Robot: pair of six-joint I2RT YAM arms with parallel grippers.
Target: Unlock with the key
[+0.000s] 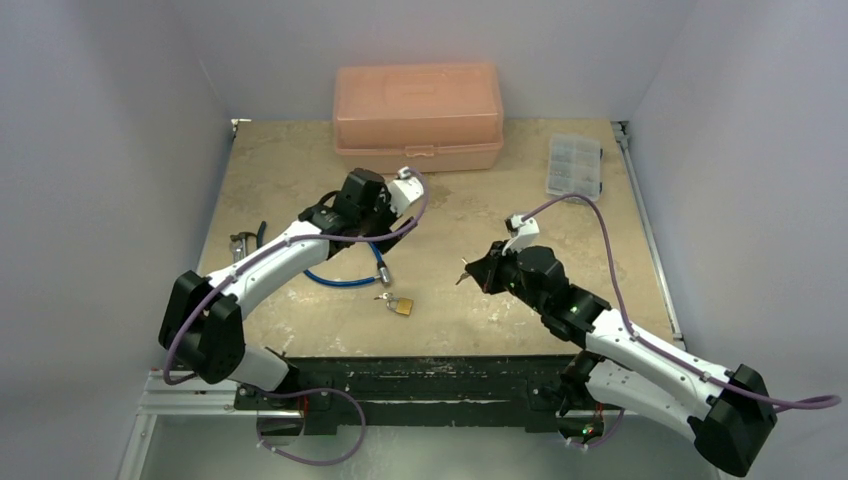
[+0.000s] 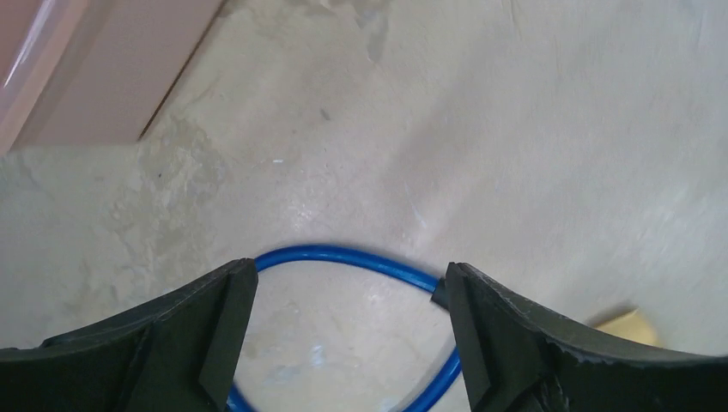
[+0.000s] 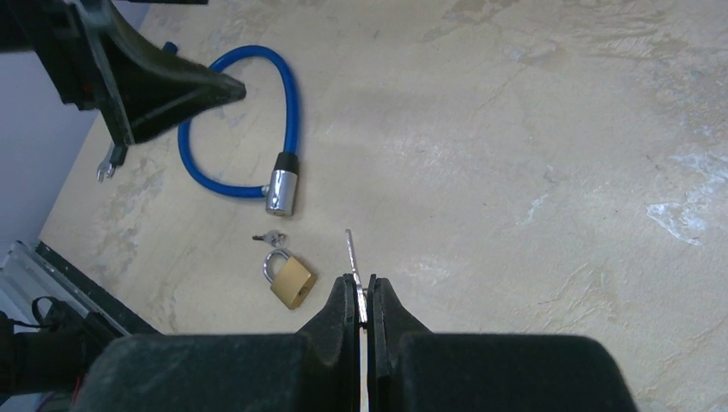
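right gripper [image 3: 364,296] clamps the key [image 3: 349,251], blade forward | brass padlock [image 3: 292,281] lies loose at its 8 o'clock | left gripper [image 2: 349,283] spread, empty, over blue cable [image 2: 343,255] | we judge: pin padlock before inserting

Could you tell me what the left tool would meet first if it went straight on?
Probably the cable, seen crossing between the open fingers of the left tool; otherwise the table. Depth is unclear.

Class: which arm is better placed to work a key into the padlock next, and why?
Right, probably. The right tool is shut on a key, with the padlock lying nearby. The left tool is open and empty, above the blue cable.
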